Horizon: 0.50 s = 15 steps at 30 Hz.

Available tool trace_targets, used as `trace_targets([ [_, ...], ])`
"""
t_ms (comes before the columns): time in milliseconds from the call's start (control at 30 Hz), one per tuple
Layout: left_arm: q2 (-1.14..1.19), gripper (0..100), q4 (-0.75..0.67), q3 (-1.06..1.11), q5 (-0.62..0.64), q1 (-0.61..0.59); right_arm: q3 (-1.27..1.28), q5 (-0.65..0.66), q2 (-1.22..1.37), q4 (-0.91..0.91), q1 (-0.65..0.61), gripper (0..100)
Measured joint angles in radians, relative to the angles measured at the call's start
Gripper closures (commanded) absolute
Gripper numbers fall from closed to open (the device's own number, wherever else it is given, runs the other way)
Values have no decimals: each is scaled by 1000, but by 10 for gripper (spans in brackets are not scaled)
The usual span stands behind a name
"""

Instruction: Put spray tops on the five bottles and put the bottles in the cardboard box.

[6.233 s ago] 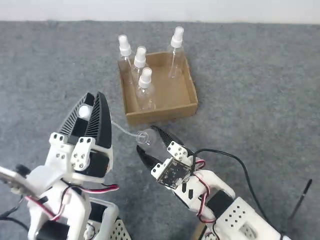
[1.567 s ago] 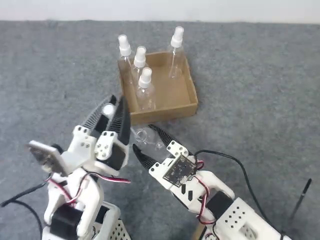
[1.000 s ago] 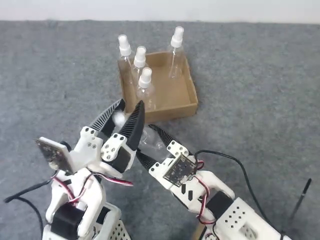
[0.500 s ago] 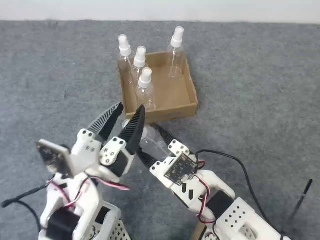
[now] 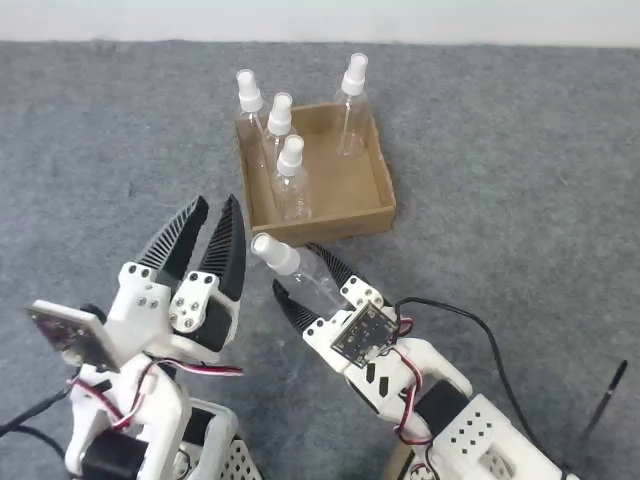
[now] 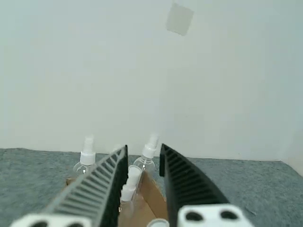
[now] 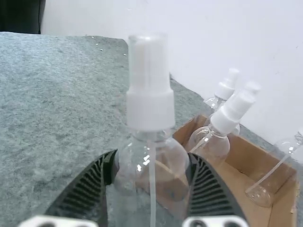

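Note:
My right gripper (image 5: 296, 270) is shut on a clear bottle (image 5: 312, 283), held tilted just in front of the cardboard box (image 5: 372, 200). A white spray top (image 5: 272, 250) sits on the bottle's neck. In the right wrist view the bottle (image 7: 150, 163) stands between the black fingers (image 7: 87, 189) of the right gripper (image 7: 151, 158), its spray top (image 7: 149, 94) upright. My left gripper (image 5: 216, 206) is open and holds nothing, a short way left of the bottle; its own view shows the left gripper (image 6: 143, 149) aimed at the box. Several capped bottles (image 5: 290, 175) stand in the box.
The table is covered in grey carpet (image 5: 520, 180). A black cable (image 5: 478, 325) loops from the right arm, and a thin black rod (image 5: 602, 398) lies at the right edge. A white wall (image 5: 320, 20) lies behind the box.
The left gripper brought the spray top over to the bottle's neck, let it go and drew back to the left, open. The top now sits on the bottle in the right gripper.

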Motion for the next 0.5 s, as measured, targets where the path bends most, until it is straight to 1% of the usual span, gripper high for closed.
trace_targets([
  [167, 0, 906, 57, 0, 0, -6, 0, 0, 0, 0, -2, 954],
  [300, 0, 906, 58, 15, 0, -60, 0, 0, 0, 0, 0, 954],
  [500, 0, 906, 32, 86, 0, -72, 0, 0, 0, 0, -2, 954],
])
